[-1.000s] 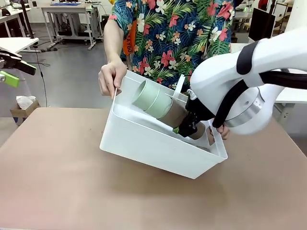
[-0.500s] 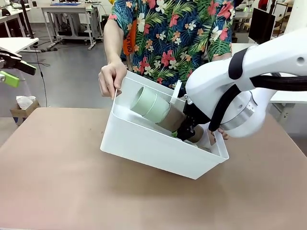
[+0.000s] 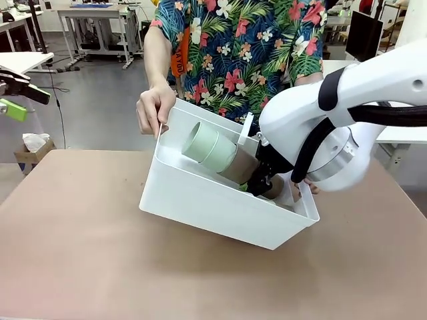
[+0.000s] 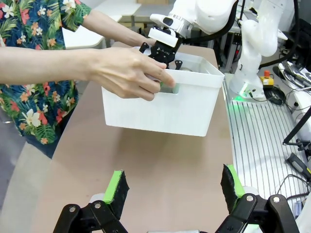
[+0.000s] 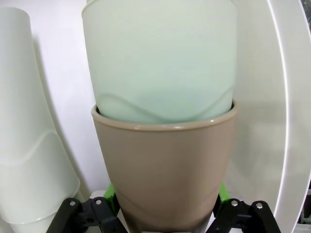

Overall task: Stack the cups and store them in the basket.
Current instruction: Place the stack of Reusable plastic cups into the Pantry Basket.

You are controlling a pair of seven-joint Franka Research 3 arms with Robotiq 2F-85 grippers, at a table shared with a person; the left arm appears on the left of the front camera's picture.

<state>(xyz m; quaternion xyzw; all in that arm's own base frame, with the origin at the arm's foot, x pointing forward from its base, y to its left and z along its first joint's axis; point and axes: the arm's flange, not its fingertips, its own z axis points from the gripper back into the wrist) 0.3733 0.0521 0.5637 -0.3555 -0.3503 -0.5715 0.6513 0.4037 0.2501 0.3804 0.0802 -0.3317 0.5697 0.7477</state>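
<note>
The white basket point(image 3: 213, 207) is tilted toward me, and a person's hands point(image 3: 153, 107) hold it at both short ends. My right gripper point(image 3: 257, 183) reaches into it, shut on a tan-brown cup point(image 3: 241, 167) with pale mint cups point(image 3: 203, 143) nested in it, the stack lying on its side. In the right wrist view the tan cup point(image 5: 163, 165) sits between the green pads point(image 5: 111, 191), with a mint cup point(image 5: 160, 58) in its mouth. Another pale cup stack point(image 5: 29, 145) lies beside it. My left gripper point(image 4: 173, 187) hangs open away from the basket point(image 4: 165, 104).
The brown table point(image 3: 80, 253) is bare around the basket. The person stands at the far edge, one hand point(image 4: 131, 73) gripping the basket's rim. My left gripper point(image 3: 20, 101) is at the far left, off the table. The right arm's base point(image 4: 252, 53) stands at the table's end.
The stack of cups has sunk slightly lower into the basket, and my right arm has shifted a little downward. The left gripper has not moved.
</note>
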